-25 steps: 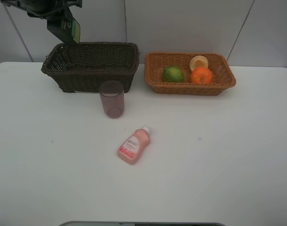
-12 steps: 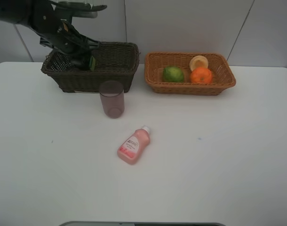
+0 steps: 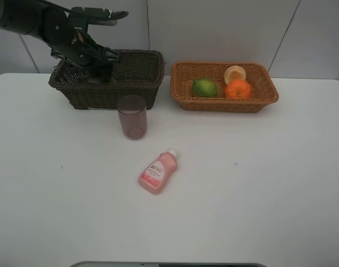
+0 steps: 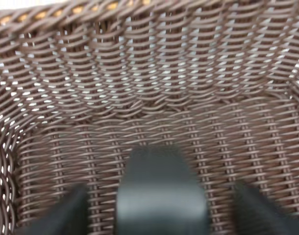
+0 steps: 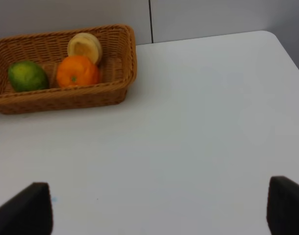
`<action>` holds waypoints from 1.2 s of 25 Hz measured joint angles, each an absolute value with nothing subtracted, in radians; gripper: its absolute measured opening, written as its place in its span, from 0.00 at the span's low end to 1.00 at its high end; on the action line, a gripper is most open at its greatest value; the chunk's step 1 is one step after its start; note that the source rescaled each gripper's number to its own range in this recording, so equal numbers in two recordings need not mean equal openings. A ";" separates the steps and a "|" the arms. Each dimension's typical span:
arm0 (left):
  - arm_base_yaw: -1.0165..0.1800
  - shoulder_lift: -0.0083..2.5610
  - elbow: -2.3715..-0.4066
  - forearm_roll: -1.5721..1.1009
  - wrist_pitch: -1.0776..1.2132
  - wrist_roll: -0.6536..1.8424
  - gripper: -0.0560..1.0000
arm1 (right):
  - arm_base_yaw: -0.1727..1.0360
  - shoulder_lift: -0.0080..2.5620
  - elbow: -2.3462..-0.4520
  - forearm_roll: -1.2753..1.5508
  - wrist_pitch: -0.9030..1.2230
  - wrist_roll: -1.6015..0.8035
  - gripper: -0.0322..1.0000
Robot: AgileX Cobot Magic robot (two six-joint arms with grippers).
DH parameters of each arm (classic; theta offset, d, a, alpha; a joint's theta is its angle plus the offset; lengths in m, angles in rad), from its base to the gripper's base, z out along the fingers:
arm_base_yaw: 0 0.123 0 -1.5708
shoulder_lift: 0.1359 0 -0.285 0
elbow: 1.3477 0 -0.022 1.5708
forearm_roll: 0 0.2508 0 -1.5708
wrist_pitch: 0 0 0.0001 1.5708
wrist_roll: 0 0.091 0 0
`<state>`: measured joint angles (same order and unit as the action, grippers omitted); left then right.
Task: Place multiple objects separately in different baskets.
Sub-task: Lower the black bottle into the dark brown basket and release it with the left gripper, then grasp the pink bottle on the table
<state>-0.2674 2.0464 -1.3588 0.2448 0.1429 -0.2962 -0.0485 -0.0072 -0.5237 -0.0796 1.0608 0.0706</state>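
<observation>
The dark green pump bottle (image 4: 161,181), blurred, is seen inside the dark brown basket (image 3: 130,92) at 11 o'clock on the table (image 3: 269,183), with the left gripper (image 4: 162,211) spread wide around it, fingers clear of it. The green citrus (image 3: 204,87), orange (image 3: 237,89) and round cream-tan item (image 3: 235,73) are held in the tan basket (image 3: 225,105) at 1 o'clock. The mauve cup (image 3: 132,117) is stood at 6 o'clock of the dark basket, the pink bottle (image 3: 157,172) is laid near centre, and the right gripper (image 5: 159,205) is held open, empty.

Left end effector (image 4: 159,196) tilted down, jaws apart — right end effector (image 5: 160,186) spread

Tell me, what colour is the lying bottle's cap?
White cap on a pink bottle; the exterior high view shows it best.
</observation>
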 joint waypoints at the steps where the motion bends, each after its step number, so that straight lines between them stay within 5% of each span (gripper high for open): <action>1: -0.267 2.046 -1.359 0.245 0.141 -0.296 0.90 | -0.048 -0.007 -0.524 -0.080 1.061 0.071 0.90; 5: -0.267 2.033 -1.359 0.245 0.144 -0.296 0.99 | -0.048 -0.007 -0.524 -0.080 1.061 0.071 0.90; 15: -0.298 1.874 -1.362 0.248 0.293 -0.296 1.00 | -0.048 -0.007 -0.524 -0.080 1.061 0.071 0.90; 30: -0.559 1.807 -1.362 0.155 0.777 -0.169 1.00 | -0.048 -0.007 -0.524 -0.080 1.061 0.071 0.90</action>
<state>-0.5587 1.8074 -1.3621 0.1552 0.7765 -0.1692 -0.0485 -0.0072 -0.5237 -0.0796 1.0608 0.0706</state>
